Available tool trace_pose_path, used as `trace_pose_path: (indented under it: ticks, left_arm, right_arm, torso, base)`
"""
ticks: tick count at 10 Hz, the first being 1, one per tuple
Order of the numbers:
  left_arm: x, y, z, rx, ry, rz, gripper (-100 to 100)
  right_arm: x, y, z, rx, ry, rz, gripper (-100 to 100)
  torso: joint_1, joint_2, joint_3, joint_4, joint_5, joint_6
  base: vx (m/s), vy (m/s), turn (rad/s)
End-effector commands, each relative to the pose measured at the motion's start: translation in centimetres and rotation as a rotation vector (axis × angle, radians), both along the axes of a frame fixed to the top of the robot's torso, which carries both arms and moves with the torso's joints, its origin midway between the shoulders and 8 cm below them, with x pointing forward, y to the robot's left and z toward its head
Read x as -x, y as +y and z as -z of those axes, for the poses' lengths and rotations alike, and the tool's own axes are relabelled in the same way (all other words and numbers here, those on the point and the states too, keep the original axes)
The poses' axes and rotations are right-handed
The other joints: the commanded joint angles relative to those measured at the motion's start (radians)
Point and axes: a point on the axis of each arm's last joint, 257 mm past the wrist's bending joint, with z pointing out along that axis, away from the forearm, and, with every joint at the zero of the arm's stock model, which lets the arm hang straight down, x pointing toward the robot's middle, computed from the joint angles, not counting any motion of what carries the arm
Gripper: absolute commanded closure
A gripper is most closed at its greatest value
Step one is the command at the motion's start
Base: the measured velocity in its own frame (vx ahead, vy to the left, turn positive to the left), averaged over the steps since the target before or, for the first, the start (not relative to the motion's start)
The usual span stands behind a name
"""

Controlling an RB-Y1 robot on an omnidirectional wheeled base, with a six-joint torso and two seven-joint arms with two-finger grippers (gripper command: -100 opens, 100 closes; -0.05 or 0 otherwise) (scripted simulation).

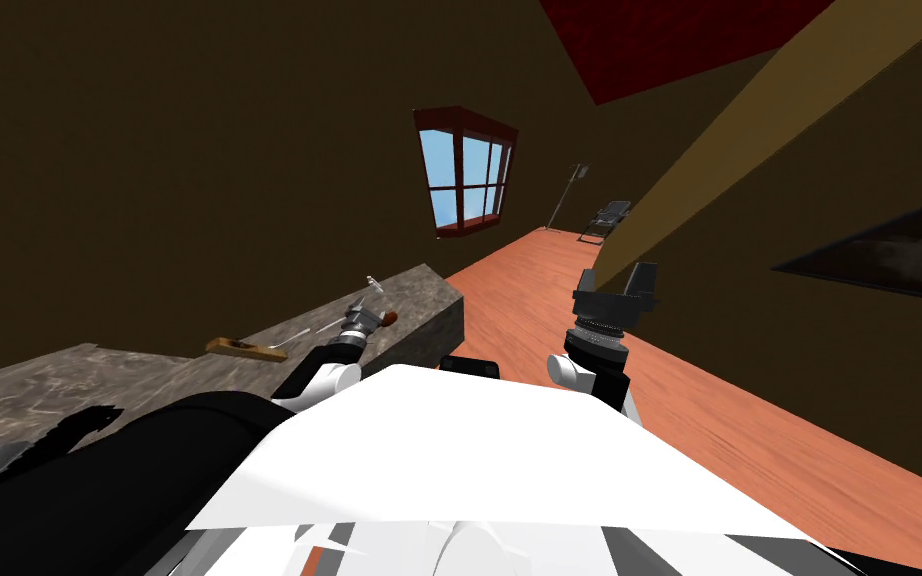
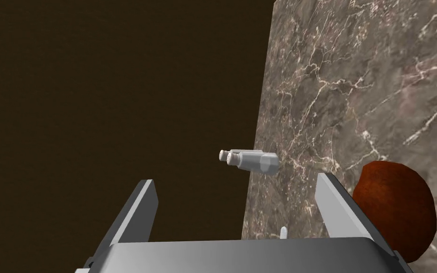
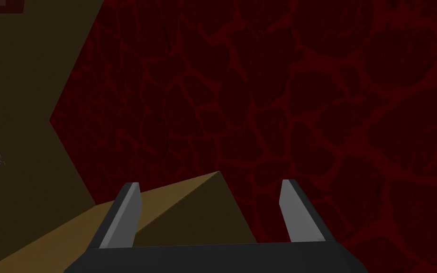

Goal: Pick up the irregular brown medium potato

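Observation:
A reddish-brown rounded potato [image 2: 395,213] lies on the grey marbled counter [image 2: 355,95]. In the head view the potato [image 1: 389,319] sits near the counter's far end, right beside my left gripper [image 1: 364,318]. In the left wrist view the potato lies just outside one finger [image 2: 338,206] of the left gripper [image 2: 236,208], which is open with nothing between its fingers. My right gripper [image 1: 617,282] is raised over the floor, away from the counter; in its wrist view the right gripper [image 3: 213,213] stands open and holds nothing.
Two small grey shakers [image 2: 250,160] stand at the counter's edge by the dark wall, beyond the left gripper. A wooden-handled tool [image 1: 244,348] lies further back along the counter [image 1: 249,360]. An orange floor [image 1: 749,420], a window [image 1: 464,170] and a chair [image 1: 607,218] lie beyond.

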Motion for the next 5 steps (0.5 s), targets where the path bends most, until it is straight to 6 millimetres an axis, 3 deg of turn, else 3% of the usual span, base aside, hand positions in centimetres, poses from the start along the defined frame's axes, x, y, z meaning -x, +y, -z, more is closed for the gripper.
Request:
trace_pose_path:
  ticks: [1, 5]
  left_arm:
    - [1.5, 1.0, 2.0, 0.040, 0.070, -0.021, -100]
    - [4.4, 2.5, 5.3, 0.110, 0.194, -0.062, -100]
  right_arm:
    - [0.0, 0.0, 0.0, 0.000, 0.000, 0.000, 0]
    - [0.0, 0.0, 0.0, 0.000, 0.000, 0.000, 0]
  torso:
    - [0.000, 0.000, 0.000, 0.000, 0.000, 0.000]
    - [0.000, 0.000, 0.000, 0.000, 0.000, 0.000]
  base:
    - [0.011, 0.007, -0.177]
    - [0.009, 0.010, -0.147]
